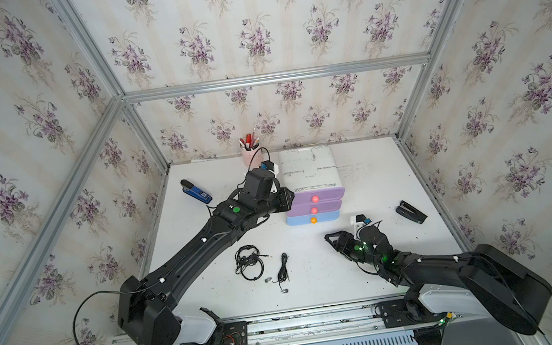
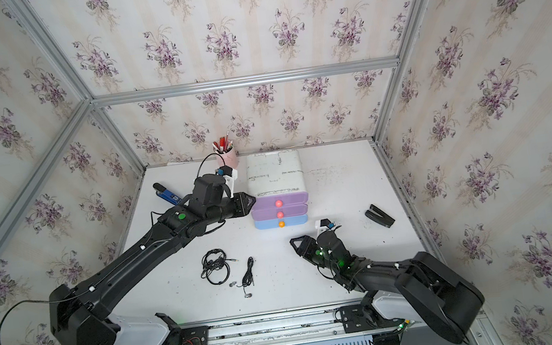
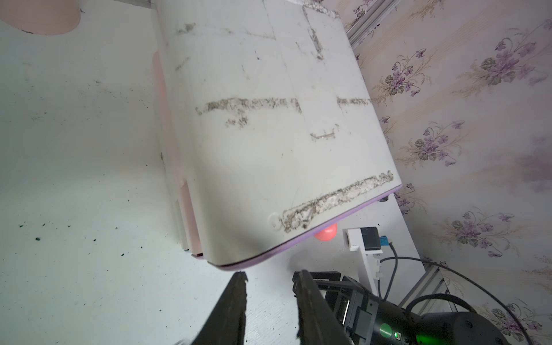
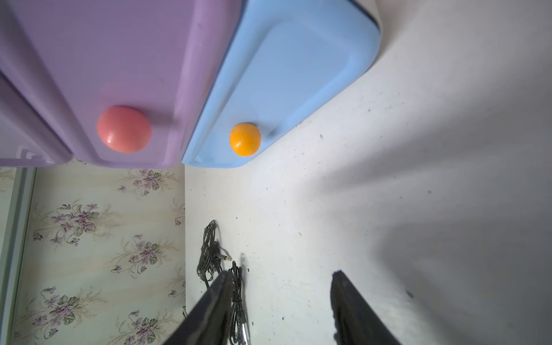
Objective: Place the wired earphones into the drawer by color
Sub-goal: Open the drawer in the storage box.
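The drawer (image 1: 310, 169) (image 2: 274, 173) is a white unit at the back middle of the table, with two purple fronts on pink knobs (image 1: 315, 198) above a blue front with an orange knob (image 1: 313, 219); all three look shut. Two black wired earphones lie in front of it: a loose coil (image 1: 248, 261) (image 2: 215, 265) and a tighter bundle (image 1: 283, 269) (image 2: 248, 273) with silver buds. My left gripper (image 1: 288, 198) (image 3: 271, 276) hangs open and empty at the left end of the top purple front. My right gripper (image 1: 329, 236) (image 4: 280, 276) is open and empty, right of the earphones (image 4: 209, 254).
A pink pen cup (image 1: 251, 155) stands behind the left wrist. A blue stapler (image 1: 196, 191) lies at the back left and a black stapler (image 1: 411, 212) at the right. Aluminium frame rails and flowered walls close in the table.
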`<control>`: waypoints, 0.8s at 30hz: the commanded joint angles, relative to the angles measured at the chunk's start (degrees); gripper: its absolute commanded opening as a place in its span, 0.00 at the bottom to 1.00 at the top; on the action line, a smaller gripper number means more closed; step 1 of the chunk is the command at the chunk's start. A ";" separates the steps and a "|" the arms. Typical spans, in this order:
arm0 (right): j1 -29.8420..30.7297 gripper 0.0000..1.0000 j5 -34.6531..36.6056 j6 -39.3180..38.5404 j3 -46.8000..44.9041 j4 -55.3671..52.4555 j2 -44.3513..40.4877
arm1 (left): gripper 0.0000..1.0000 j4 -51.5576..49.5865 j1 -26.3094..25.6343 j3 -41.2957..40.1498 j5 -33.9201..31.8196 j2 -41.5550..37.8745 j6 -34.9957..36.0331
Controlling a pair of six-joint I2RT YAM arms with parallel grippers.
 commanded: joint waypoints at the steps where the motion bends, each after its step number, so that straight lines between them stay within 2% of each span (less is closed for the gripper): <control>1: 2.19 0.55 5.14 1.26 0.14 14.17 5.64 | 0.34 1.70 0.30 0.98 1.86 1.75 1.11; 18: 4.15 0.53 12.31 6.23 -2.11 61.86 36.97 | 0.34 2.75 3.19 -1.08 3.10 1.49 0.33; 24: 3.94 0.53 12.12 6.86 2.20 62.09 40.31 | 0.34 2.23 3.38 -1.19 3.00 0.83 0.50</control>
